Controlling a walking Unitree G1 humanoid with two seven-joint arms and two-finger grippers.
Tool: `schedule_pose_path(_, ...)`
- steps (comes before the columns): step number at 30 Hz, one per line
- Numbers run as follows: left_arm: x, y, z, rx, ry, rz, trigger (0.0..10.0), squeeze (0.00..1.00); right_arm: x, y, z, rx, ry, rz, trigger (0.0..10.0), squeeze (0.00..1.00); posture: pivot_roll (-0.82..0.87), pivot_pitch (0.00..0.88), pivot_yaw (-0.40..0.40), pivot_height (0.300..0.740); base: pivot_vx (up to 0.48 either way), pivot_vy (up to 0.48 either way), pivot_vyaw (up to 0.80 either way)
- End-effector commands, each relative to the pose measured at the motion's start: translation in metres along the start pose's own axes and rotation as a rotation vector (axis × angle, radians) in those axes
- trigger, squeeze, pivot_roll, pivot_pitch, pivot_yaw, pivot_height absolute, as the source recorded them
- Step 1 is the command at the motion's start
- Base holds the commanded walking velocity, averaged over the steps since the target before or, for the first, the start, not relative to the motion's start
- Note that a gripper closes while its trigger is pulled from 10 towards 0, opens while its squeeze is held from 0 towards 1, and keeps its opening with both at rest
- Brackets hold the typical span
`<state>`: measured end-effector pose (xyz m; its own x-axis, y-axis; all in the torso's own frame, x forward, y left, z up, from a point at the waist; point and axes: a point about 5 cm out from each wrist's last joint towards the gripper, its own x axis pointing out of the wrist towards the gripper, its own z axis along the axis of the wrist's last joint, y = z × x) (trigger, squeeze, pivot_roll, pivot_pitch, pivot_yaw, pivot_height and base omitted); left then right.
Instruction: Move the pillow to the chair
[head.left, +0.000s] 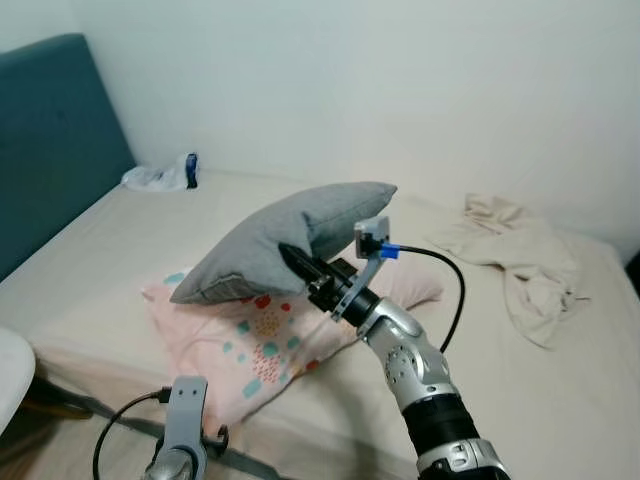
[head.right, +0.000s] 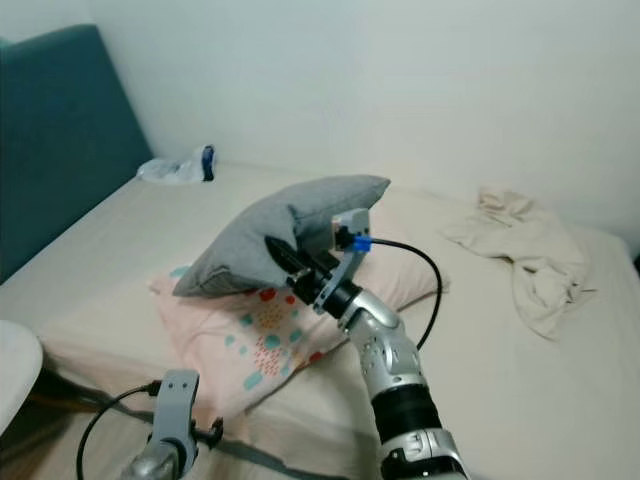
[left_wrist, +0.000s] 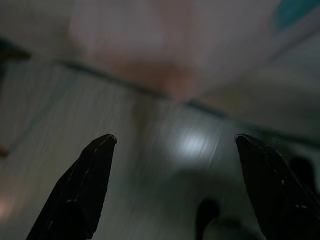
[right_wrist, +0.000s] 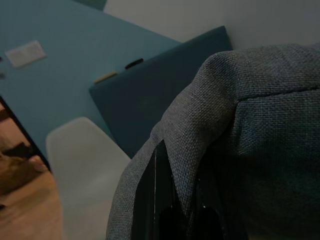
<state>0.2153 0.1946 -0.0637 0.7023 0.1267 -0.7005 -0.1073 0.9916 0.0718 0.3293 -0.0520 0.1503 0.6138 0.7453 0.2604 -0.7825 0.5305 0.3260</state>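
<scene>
The right hand (head.left: 297, 262) is clamped on the grey pillow (head.left: 290, 240), its 2 black fingers pinching a fold of the fabric near the pillow's lower edge. The pillow is lifted at that side and tilted, its lower left corner just above a pink pillow (head.left: 262, 345) with red and teal dots that lies flat on the bed (head.left: 120, 250). In the right wrist view the grey weave bunches between 2 dark fingers (right_wrist: 159, 200), with a white chair (right_wrist: 85, 165) and the teal headboard (right_wrist: 150, 95) beyond.

The left hand (left_wrist: 175, 145) hangs low beside the bed's edge, its fingers spread wide with nothing between them (the background there is blurred).

A crumpled beige cloth (head.left: 520, 260) lies on the far right of the bed. Near the wall by the headboard sits a white bundle with a small dark blue object (head.left: 190, 168); any label on it is too small to read.
</scene>
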Motion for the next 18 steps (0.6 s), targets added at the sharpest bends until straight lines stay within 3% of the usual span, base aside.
schedule_pose_path(1, -0.006, 0.018, -0.022, -0.008, 0.093, 0.064, 10.0, 0.00, 0.006, 0.006, 0.001, -0.031, -0.027, 0.024, 10.0, 0.00, 0.00, 0.000, 0.015, 0.730, 0.000, 0.000, 0.00)
schedule_pose_path(6, -0.008, 0.024, -0.030, -0.018, 0.122, 0.083, 10.0, 0.00, 0.004, 0.007, 0.003, -0.035, -0.044, 0.027, 10.0, 0.00, -0.01, 0.000, 0.019, 0.730, 0.000, 0.000, 0.00)
schedule_pose_path(18, -0.005, 0.011, -0.020, 0.004, 0.095, 0.034, 10.0, 0.00, 0.004, 0.005, 0.009, -0.065, -0.089, 0.015, 10.0, 0.00, 0.00, 0.000, 0.018, 0.730, 0.000, 0.000, 0.77)
